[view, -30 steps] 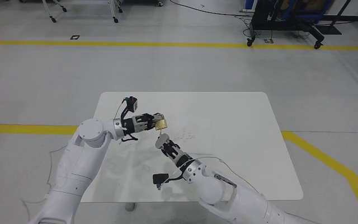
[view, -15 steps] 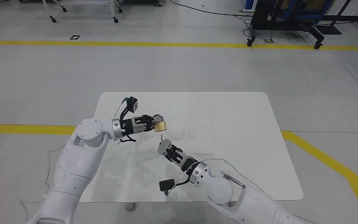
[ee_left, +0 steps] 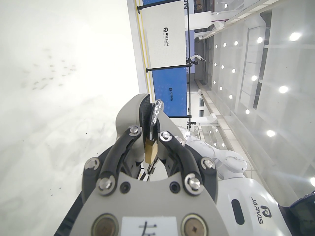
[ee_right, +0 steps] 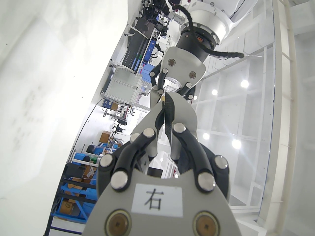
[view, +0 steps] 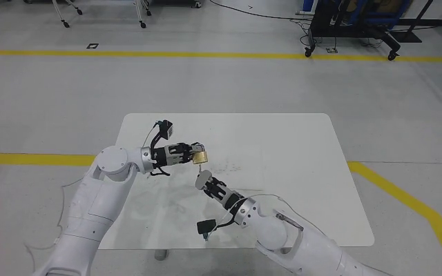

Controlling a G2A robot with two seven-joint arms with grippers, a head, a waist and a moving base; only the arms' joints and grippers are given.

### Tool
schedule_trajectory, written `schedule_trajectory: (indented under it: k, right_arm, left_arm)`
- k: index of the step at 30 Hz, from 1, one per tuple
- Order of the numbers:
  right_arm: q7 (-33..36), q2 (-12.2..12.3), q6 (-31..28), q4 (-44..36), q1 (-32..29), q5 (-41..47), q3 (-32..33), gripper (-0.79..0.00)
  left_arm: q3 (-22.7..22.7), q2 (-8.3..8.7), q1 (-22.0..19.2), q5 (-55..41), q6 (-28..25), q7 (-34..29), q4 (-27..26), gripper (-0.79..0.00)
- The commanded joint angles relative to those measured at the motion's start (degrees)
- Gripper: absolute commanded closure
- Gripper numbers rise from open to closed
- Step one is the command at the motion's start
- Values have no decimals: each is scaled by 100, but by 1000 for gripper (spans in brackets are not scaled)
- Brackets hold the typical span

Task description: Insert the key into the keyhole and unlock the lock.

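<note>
Above the middle-left of the white table [view: 290,152], my left gripper [view: 195,153] is shut on a small brass padlock [view: 200,157]. In the left wrist view the lock's brass body [ee_left: 150,149] sits between the left gripper's [ee_left: 150,116] fingers, with a silvery part sticking out past the tips. My right gripper [view: 202,179] hangs just in front of the lock, pointing at it, a small gap apart. Its fingers [ee_right: 150,121] are shut on a thin key [ee_right: 163,114] seen edge-on. The key's tip points at the lock.
Faint scuff marks [view: 231,167] dot the table's middle. The right half of the tabletop is bare. A thin cable [view: 276,200] runs along the right forearm over the table's front part.
The left gripper has held the padlock nearly still. The right gripper has drawn back a little toward the table's front and its wrist has shifted.
</note>
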Motion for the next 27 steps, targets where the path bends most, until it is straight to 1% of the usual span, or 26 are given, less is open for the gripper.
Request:
schedule_trajectory:
  k: [1,17,27]
  right_arm:
    - [-14,-21,-12,26,-8,20,26,0]
    - [-133,-138,4,71,-108,116,272,0]
    - [-133,-227,-255,63,-122,175,377,0]
  left_arm:
    - [11,1,-7,-13,-14,-6,9,0]
    - [100,11,-65,-41,-14,-7,55,0]
    - [217,9,-76,87,-57,69,7,0]
